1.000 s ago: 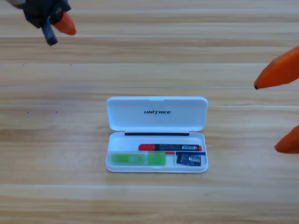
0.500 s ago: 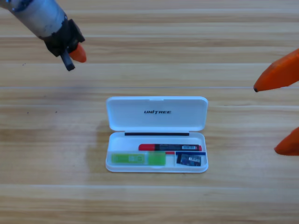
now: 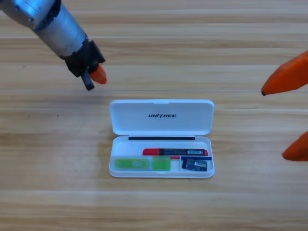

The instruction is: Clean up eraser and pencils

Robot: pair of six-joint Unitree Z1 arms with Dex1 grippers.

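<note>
The white case (image 3: 161, 126) lies open in the middle of the table, lid folded back. In its tray the light green and white pencil (image 3: 142, 164) lies at the front left. The black-barrelled pencil with the red cap (image 3: 175, 152) lies behind it. The dark eraser (image 3: 195, 164) sits at the front right. My left gripper (image 3: 95, 78) hangs above the bare table just beyond the lid's back left corner, shut and holding nothing. My right gripper (image 3: 273, 122) waits at the right edge, open, well clear of the case.
The grey left arm (image 3: 53, 24) slants in from the top left corner. Bare wooden table (image 3: 154, 207) surrounds the case on all sides.
My left gripper has come down and to the right from the top left corner toward the lid's back left corner. The case, its contents and the right gripper have not moved.
</note>
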